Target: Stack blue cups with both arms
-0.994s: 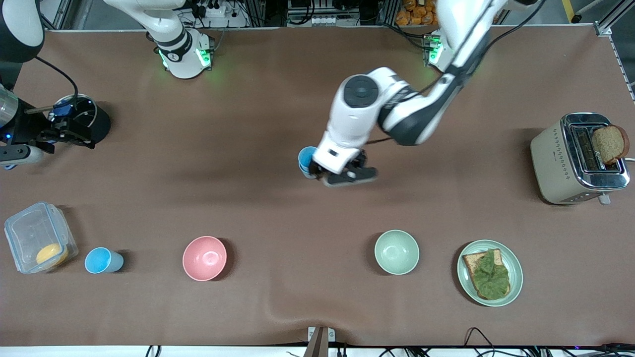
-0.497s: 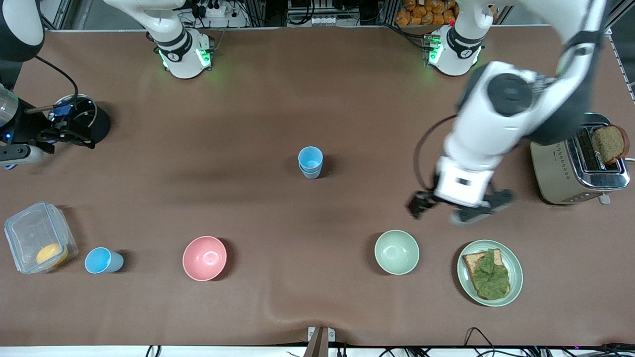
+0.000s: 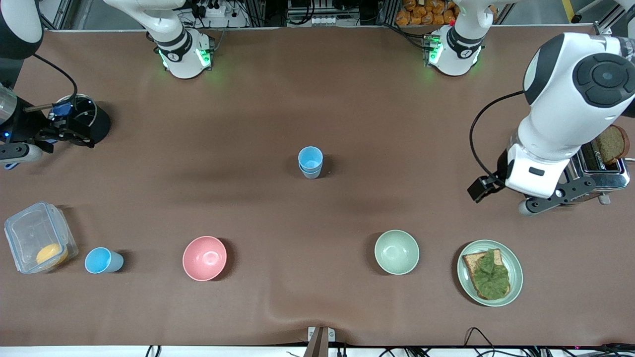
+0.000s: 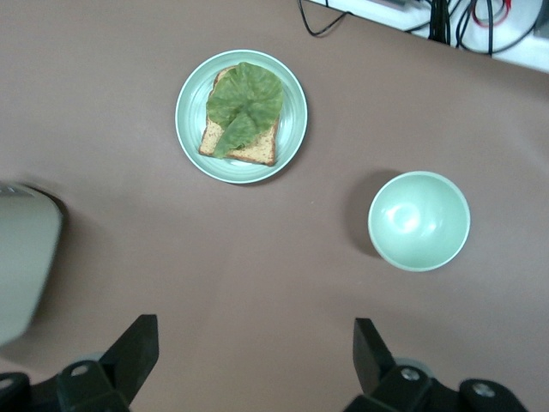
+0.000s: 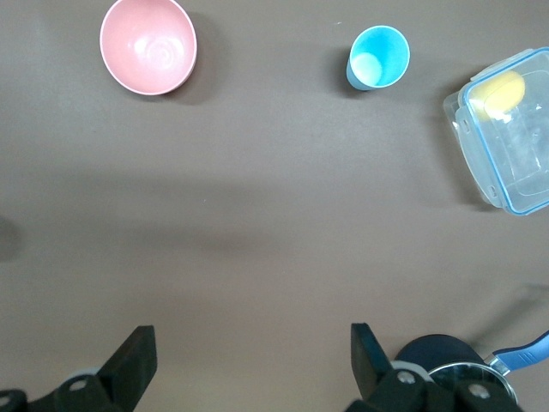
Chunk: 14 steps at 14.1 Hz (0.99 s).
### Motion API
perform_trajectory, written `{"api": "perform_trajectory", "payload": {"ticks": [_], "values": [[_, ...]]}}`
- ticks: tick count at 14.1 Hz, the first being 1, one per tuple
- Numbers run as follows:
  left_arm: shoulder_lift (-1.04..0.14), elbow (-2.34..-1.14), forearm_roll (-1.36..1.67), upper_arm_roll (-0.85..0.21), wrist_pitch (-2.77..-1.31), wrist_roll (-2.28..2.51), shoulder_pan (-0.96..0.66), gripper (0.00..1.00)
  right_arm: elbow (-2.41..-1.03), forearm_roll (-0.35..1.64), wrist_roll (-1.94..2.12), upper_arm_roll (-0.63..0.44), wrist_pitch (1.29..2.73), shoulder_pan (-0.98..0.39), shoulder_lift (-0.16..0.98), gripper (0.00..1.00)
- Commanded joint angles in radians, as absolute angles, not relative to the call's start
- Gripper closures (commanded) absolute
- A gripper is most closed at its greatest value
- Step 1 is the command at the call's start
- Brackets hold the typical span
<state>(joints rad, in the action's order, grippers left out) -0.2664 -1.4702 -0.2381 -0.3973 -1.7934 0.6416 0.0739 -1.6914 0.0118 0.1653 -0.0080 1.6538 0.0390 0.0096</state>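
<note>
Two light-blue cups (image 3: 310, 162) stand nested in one stack at the middle of the table. A third blue cup (image 3: 102, 261) stands alone near the front edge at the right arm's end, and it also shows in the right wrist view (image 5: 377, 58). My left gripper (image 3: 501, 198) is open and empty, up in the air beside the toaster, with bare table between its fingers in the left wrist view (image 4: 250, 356). My right gripper (image 3: 64, 133) is open and empty, waiting beside a black pot, over bare table in the right wrist view (image 5: 249, 356).
A toaster (image 3: 603, 176) holding bread (image 3: 611, 144) stands at the left arm's end. Along the front lie a plate (image 3: 516, 263) of toast with lettuce, a pale green bowl (image 3: 396, 252), a pink bowl (image 3: 204, 258) and a clear box (image 3: 34, 238). A black pot (image 3: 96, 124) stands by the right gripper.
My left gripper has let go of the cup stack and swung away toward its own end of the table, up beside the toaster. The right arm has not moved.
</note>
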Motion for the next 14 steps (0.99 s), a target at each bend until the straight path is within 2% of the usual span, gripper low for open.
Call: {"api": "perform_trajectory", "payload": {"ticks": [1, 4, 8, 14], "values": [[-0.112, -1.574, -0.148, -0.301, -1.760, 0.491, 0.028, 0.00, -1.677, 0.012, 0.160, -0.012, 1.632, 0.031, 0.009, 0.00], [-0.016, -1.594, -0.042, -0.160, -1.671, 0.310, -0.020, 0.00, -1.677, 0.015, 0.160, -0.012, 1.632, 0.032, 0.009, 0.00], [0.026, -1.588, 0.015, -0.025, -1.623, 0.227, -0.086, 0.00, -1.677, 0.015, 0.160, -0.012, 1.631, 0.032, 0.009, 0.00], [0.011, -1.582, 0.009, -0.041, -1.624, 0.227, -0.075, 0.00, -1.677, 0.015, 0.160, -0.014, 1.631, 0.032, 0.009, 0.00]]}}
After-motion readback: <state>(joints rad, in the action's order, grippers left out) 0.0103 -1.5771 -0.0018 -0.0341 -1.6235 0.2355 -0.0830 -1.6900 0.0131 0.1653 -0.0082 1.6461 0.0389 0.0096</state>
